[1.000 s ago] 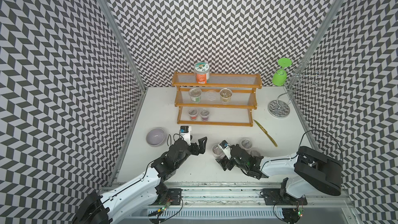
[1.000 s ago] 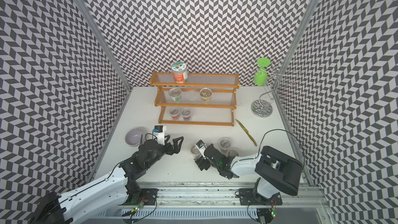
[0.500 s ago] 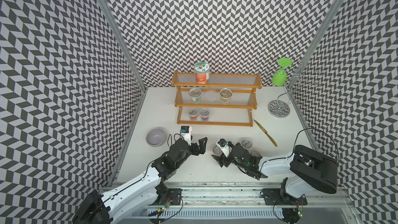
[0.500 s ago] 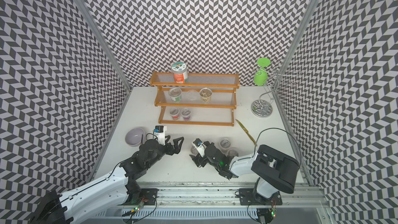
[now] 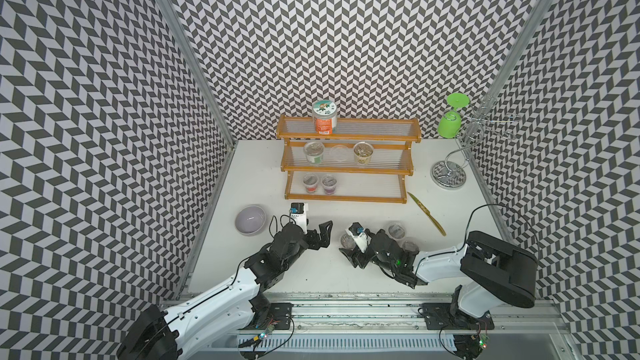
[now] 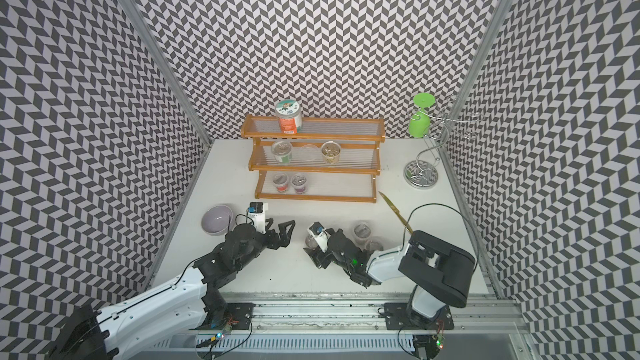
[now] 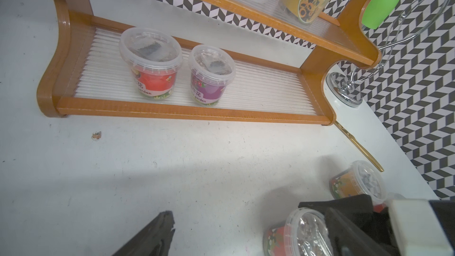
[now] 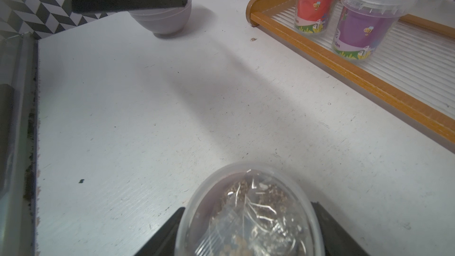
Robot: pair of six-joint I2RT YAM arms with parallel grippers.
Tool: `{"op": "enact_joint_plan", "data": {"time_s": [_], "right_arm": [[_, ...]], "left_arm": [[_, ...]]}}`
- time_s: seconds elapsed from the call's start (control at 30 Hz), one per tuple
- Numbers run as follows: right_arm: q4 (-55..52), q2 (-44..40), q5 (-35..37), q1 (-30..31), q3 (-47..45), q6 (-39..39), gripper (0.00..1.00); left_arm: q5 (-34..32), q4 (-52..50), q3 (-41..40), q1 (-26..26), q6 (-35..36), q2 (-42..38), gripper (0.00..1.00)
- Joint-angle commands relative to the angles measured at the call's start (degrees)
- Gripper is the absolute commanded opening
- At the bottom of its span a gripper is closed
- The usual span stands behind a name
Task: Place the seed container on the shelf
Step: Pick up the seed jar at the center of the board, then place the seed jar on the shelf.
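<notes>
— Looking for seed container (image 8: 248,213): where?
— Standing upright on white tabletop (image 5: 311,278), near the front edge, well short of shelf (image 5: 346,198). Clear lid on, seeds visible beneath.
— Held?
— Caught between jaws of right gripper (image 8: 248,206), set against both sides of the lid rim. Resting on the tabletop, not raised.
— And left gripper (image 5: 316,232)?
— Spread wide, holding nothing, touching nothing; hanging between the container and lilac bowl (image 5: 250,225).
— Anything else nearby?
— Two more seed tubs (image 5: 396,230) on the table beside the right arm. Gold knife (image 5: 426,214) lying past them, off the shelf's right end. On the lowest tier, red-labelled tub (image 5: 310,183) and purple-labelled tub (image 5: 329,183) side by side; two tubs (image 5: 339,153) with a flat clear lid between them on the middle tier; tall orange-labelled jar (image 5: 325,117) on top.
— Room?
— Chrome wire stand (image 5: 449,175) in the far right corner, green cup (image 5: 449,128) hung upside down on it. Black-and-white chevron walls (image 5: 346,29) on three sides.
</notes>
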Motion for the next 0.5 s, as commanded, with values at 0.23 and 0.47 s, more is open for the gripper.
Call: {"op": "enact_joint_plan", "data": {"time_s": [0.23, 0.47], "right_arm": [[-0.1, 3.5, 0.9, -7.4, 10.0, 1.8, 0.75], [-3.1, 9.4, 4.1, -12.2, 18.8, 1.8, 0.75]], "left_arm": [[5.8, -2.5, 1.6, 8.8, -3.9, 3.7, 0.99], [11.1, -0.2, 3.4, 11.4, -2.8, 7.9, 0.99]]}}
